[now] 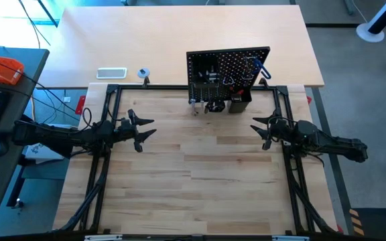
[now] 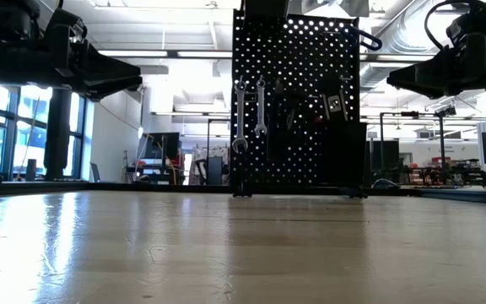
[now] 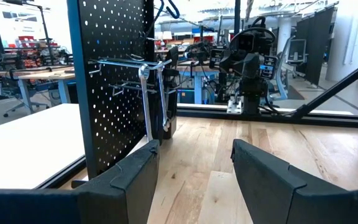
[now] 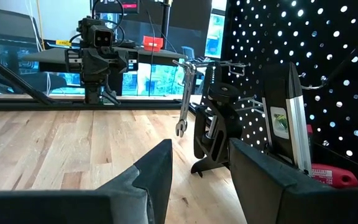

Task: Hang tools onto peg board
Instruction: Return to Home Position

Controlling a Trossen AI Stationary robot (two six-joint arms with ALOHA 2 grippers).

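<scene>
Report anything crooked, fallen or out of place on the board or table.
Nothing stands out. The peg board stands upright at the back of the table, the wrenches hang straight, and the left gripper and right gripper hover open at either side.

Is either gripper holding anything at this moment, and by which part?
Nothing is held: the left gripper and right gripper are both open and empty.
</scene>
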